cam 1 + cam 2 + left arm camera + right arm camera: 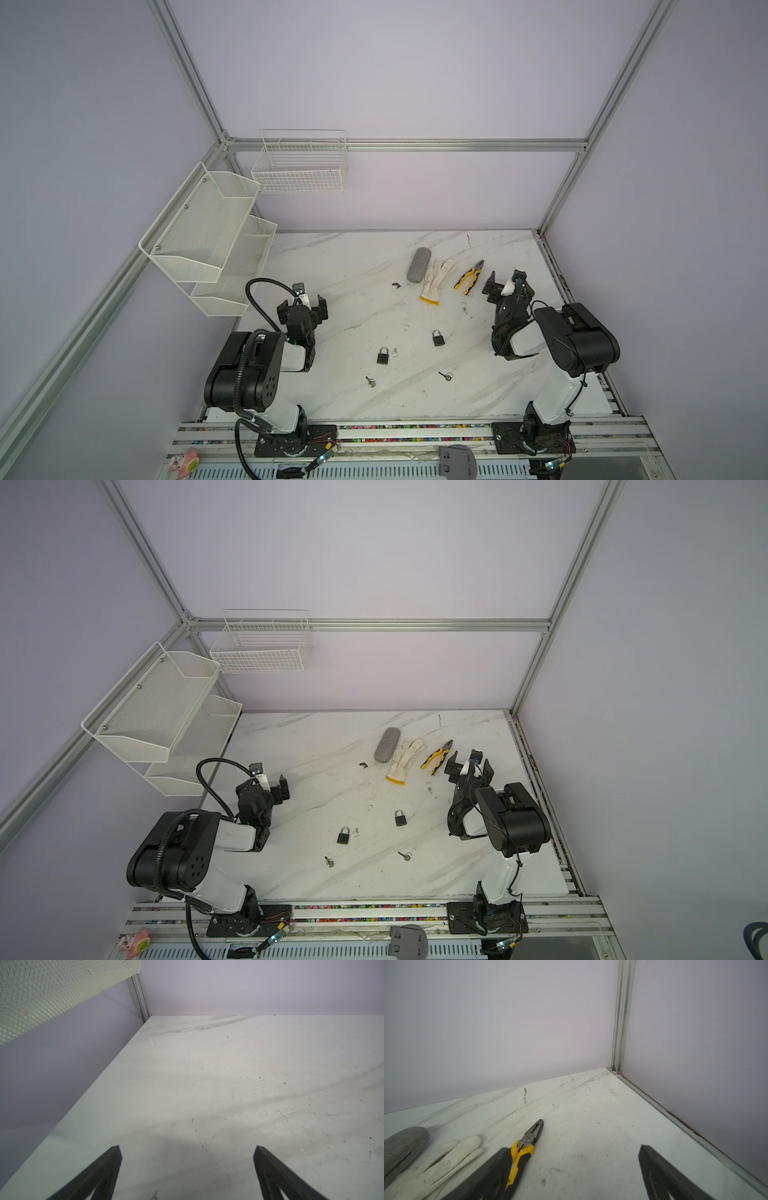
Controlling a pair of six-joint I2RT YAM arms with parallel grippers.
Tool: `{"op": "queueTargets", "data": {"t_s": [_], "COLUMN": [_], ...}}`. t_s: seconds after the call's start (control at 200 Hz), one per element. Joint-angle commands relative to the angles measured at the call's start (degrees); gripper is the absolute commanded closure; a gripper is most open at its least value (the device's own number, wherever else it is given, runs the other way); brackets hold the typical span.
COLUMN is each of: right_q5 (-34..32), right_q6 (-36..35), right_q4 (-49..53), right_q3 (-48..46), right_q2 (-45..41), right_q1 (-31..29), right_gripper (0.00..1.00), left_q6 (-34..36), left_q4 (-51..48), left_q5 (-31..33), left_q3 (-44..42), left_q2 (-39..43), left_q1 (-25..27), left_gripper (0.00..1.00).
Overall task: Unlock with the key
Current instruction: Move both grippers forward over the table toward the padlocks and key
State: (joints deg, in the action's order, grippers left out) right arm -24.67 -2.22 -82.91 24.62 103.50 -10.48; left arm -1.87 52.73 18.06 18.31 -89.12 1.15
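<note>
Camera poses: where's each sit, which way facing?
Top view: high over near edge, looking down at table; left claw, right claw show.
Top view: stereo twin, same table.
Left wrist: behind left claw, faces far-left corner, mesh shelf; fingertips show.
Right wrist: behind right claw, faces far-right corner; fingertips show.
Shared: pliers, right wrist and both top views.

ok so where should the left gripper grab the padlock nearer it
Likely the dark body of that padlock, straight down from above, jaws closing across its two side edges. It looks to lie flat on the table, with its shackle pointing toward the back wall.
</note>
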Motion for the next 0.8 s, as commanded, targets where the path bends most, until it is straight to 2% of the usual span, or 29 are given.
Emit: {"op": "queueTargets", "data": {"t_s": [0.0, 0.065, 0.12, 0.17, 0.21, 0.315, 0.37, 0.425, 0.525, 0.61, 0.665, 0.72, 0.795], "right_q5": [-1.8, 0.8, 1.3, 1.4, 2.6, 7.0, 7.1, 8.0, 16.4, 18.5, 19.3, 20.9, 25.4], "right_q6": [-1.3, -2.2, -1.9, -0.9, 2.9, 5.6, 12.8, 16.3, 20.9, 26.0, 26.0, 24.8, 25.0], "right_q4": [-3.7, -3.9, 1.3, 9.0, 17.5, 32.8, 42.6, 50.6, 52.2, 56.9, 60.9, 65.2, 67.5], "right_q3": [-1.3, -3.9, -3.2, -0.4, 2.5, 9.4, 13.4, 16.2, 15.0, 15.4, 16.7, 18.2, 18.8], "right_q2": [-2.5, -7.0, -11.5, -15.6, -18.8, -24.2, -26.5, -28.0, -30.3, -32.0, -32.4, -31.9, -31.4], "right_q1": [0.1, 0.0, 0.1, 0.1, 0.1, 0.1, 0.1, 0.2, 0.1, 0.2, 0.1, 0.2, -0.3], "right_gripper": [0.03, 0.03, 0.03, 0.03, 0.03, 0.03, 0.03, 0.03, 0.03, 0.03, 0.03, 0.03, 0.03], "left_q6": [0.8, 0.0, -1.4, -3.4, -5.5, -12.1, -15.8, -20.9, -29.1, -30.9, -32.6, -31.5, -33.5], "left_q4": [-3.1, -8.3, -12.8, -17.0, -21.1, -32.3, -36.0, -39.4, -40.5, -39.5, -44.1, -49.0, -50.7], "left_q5": [-0.9, -1.4, -1.4, -1.4, -1.9, -6.1, -8.2, -8.8, -7.6, -12.2, -13.6, -17.0, -20.7], "left_q3": [3.0, 3.5, 4.2, 5.5, 7.0, 11.6, 13.5, 15.3, 15.5, 15.1, 16.7, 18.8, 18.1], "left_q2": [6.2, 11.0, 14.5, 17.3, 19.6, 24.3, 25.8, 27.1, 28.3, 28.5, 28.4, 28.7, 29.3], "left_q1": [0.0, -0.1, -0.1, -0.1, -0.1, -0.1, -0.2, -0.2, -0.3, -0.6, -0.7, -0.6, -0.4], "left_gripper": [0.0, 0.0, 0.0, 0.0, 0.0, 0.0, 0.0, 0.0, 0.0, 0.0, 0.0, 0.0, 0.0]}}
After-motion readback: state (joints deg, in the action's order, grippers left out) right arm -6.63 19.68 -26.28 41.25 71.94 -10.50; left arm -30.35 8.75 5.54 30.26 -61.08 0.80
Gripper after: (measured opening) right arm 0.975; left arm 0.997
